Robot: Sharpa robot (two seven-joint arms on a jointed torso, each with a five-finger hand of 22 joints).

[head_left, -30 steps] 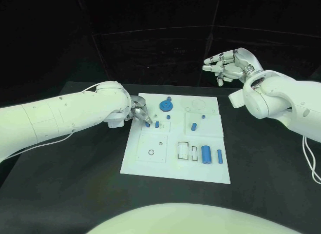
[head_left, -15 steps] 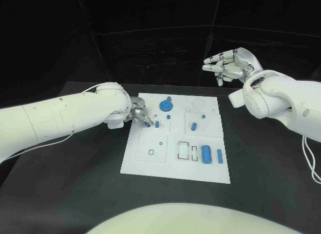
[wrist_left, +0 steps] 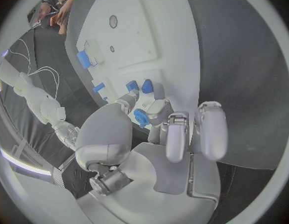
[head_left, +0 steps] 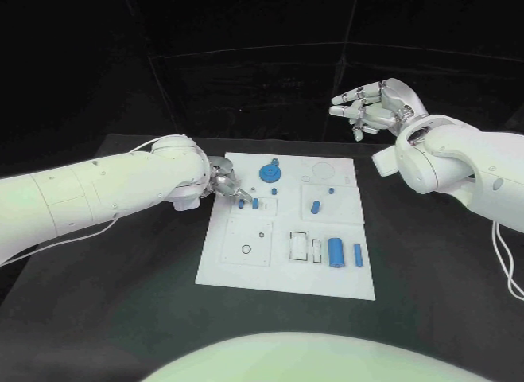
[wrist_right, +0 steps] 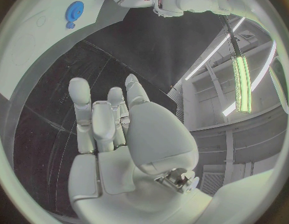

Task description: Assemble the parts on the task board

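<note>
The task board point(head_left: 287, 267) lies flat in the middle of the black tabletop point(head_left: 124, 278), long side running away from the robot.

Left robot hand point(head_left: 225, 185): positioned at the board's far left corner, fingers curled downward over the small blue pegs point(head_left: 255, 203) standing in the upper-left panel. In the left wrist view the fingertips point(wrist_left: 158, 107) sit close around a small blue part point(wrist_left: 141, 118), with a blue peg point(wrist_left: 146, 86) just beyond them. Whether the part is actually clamped between the fingers cannot be told from the pictures. Compared with the frame one second earlier, this robot hand has shifted slightly toward the board's far edge; the fingers no longer overlap the peg row as much.

Right robot hand point(head_left: 374, 106): raised well above and beyond the board's far right corner, palm turned, fingers apart and holding nothing. The right wrist view confirms an empty palm point(wrist_right: 113, 129) with extended fingers. Position is essentially unchanged from the earlier frames.

Parts on the board:
- Blue gear-shaped disc point(head_left: 271, 171), near the far edge, just beside the left robot hand.
- Short blue peg point(head_left: 316, 207), centre-right panel.
- Wide blue cylinder point(head_left: 336, 251) and thin blue rod point(head_left: 358, 255), side by side near the right edge, beside the rectangular outlines point(head_left: 300, 245).

None of these parts has moved since the earlier frames.
</note>
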